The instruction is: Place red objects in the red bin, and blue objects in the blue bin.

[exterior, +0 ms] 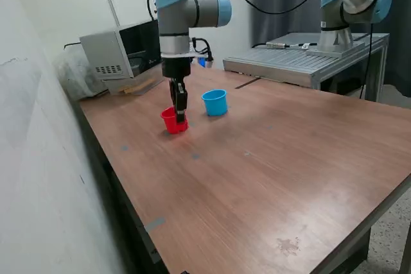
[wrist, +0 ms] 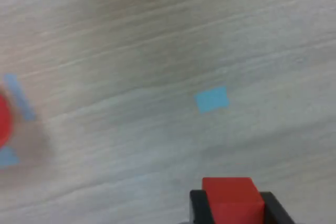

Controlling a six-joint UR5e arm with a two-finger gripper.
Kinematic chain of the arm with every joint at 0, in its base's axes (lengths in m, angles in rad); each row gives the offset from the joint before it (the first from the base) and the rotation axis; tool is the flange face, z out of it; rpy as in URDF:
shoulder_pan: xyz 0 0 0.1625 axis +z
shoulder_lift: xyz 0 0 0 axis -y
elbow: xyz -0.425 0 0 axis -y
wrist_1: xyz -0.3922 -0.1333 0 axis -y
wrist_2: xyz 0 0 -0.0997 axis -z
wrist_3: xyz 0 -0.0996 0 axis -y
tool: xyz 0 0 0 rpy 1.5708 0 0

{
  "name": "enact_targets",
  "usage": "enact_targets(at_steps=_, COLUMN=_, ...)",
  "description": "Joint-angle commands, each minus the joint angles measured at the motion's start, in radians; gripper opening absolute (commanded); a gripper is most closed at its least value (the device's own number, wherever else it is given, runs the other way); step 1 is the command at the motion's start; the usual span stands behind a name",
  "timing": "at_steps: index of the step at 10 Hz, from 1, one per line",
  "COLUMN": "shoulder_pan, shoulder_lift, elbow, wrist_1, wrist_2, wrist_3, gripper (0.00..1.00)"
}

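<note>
Gripping 1 red cube (wrist: 231, 198) between its 2 black fingers (wrist: 200, 208), the tool (exterior: 179, 112) hangs over bare bench beside the red cup (exterior: 174, 122), so a drop does not look imminent. Whether cubes already lie inside either cup cannot be told, and no other cubes show on the bench (exterior: 270, 178); judging from that, sorting seems well along. The light blue cup (exterior: 215, 102) stands near, on the exterior view's right. Both cups are smooth tapered plastic; the cube is matte with crisp edges; the bench is wood-grained with small blue tape marks (wrist: 212, 99).
</note>
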Motion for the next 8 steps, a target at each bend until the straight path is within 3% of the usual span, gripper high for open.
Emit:
enact_targets(at_steps=1, shoulder_pan=-0.044, shoulder_lift=-0.094, elbow=0.063, wrist_1=0.046, wrist_2=-0.027, wrist_3=-0.008, gripper=0.00)
enact_targets(at_steps=3, shoulder_pan=-0.113, shoulder_lift=-0.124, elbow=0.112, wrist_1=0.067, wrist_2=-0.063, wrist_3=-0.011, gripper=0.00)
enact_targets(at_steps=6, shoulder_pan=-0.208, shoulder_lift=-0.127, elbow=0.137, wrist_1=0.069, wrist_2=-0.064, wrist_3=-0.052, gripper=0.00)
enact_targets(at_steps=8, shoulder_pan=-0.219, shoulder_lift=-0.115, elbow=0.166, wrist_1=0.061, wrist_2=-0.058, wrist_3=-0.077, gripper=0.00)
